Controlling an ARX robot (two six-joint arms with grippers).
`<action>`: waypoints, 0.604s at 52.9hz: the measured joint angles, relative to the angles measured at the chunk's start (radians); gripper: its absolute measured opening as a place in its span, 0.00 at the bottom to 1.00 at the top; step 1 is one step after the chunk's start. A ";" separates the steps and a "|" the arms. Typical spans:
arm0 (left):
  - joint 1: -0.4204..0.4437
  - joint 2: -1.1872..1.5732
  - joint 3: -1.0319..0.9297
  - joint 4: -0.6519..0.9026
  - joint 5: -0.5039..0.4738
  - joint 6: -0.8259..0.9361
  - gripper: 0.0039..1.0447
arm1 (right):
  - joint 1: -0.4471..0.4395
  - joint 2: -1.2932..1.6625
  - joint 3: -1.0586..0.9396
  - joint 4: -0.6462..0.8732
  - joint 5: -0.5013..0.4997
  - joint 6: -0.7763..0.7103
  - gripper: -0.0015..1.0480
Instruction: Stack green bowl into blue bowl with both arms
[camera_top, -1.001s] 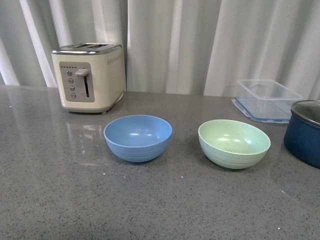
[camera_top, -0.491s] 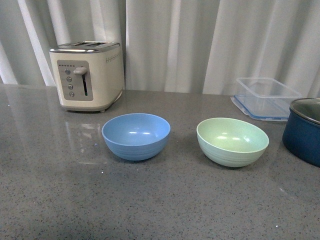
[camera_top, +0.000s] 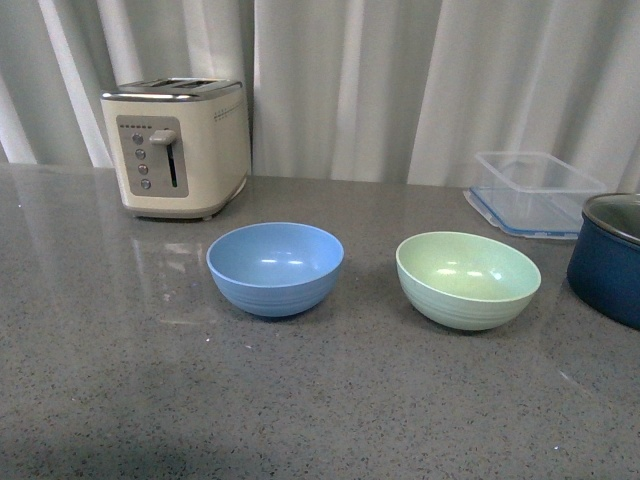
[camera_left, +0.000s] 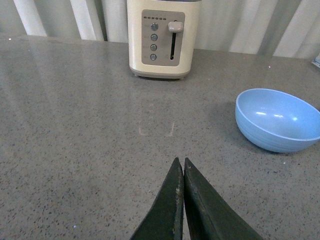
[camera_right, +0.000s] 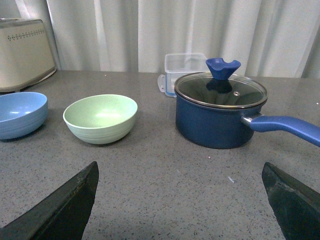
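Although only part of it was framed, the grey speckled worktop (camera_top: 120, 400) was shown carrying everything, and it was backed by pale pleated curtains (camera_top: 350, 90). A cream two-slot toaster (camera_top: 175, 145) with a metal top was set at the rear left, its lever and row of round buttons turned toward the front.

At the far right a dark navy saucepan (camera_right: 215, 125) was placed. It was covered by a glass lid (camera_right: 220, 90) with a blue knob, and its blue handle was pointed away from the bowls. Behind it, near the curtains, a clear plastic container (camera_top: 535, 185) was seen; a blue-edged lid appeared to be laid beneath it.

The blue bowl (camera_top: 275, 268) was stood upright near the middle of the worktop, in front of the toaster and slightly to its right. The green bowl (camera_top: 467, 280) was stood upright to its right, between the blue bowl and the saucepan. The two bowls were kept apart, neither touched by anything, and the green bowl was not yet stacked in the blue one.

The left pincer (camera_left: 181, 162) was seen with its dark fingers pressed together, nothing held between them, hung over bare worktop to the left of the blue bowl. The right pincer (camera_right: 180, 167) was spread wide and held nothing. It was aimed across the worktop, with the green bowl and the saucepan both ahead of it and well apart from its fingers.
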 joint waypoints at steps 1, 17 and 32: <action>0.000 -0.010 -0.010 0.000 0.000 0.000 0.03 | 0.000 0.000 0.000 0.000 0.000 0.000 0.90; 0.000 -0.150 -0.101 -0.045 0.001 0.000 0.03 | 0.000 0.000 0.000 0.000 0.000 0.000 0.90; 0.000 -0.270 -0.149 -0.119 0.001 0.000 0.03 | 0.000 0.000 0.000 0.000 0.000 0.000 0.90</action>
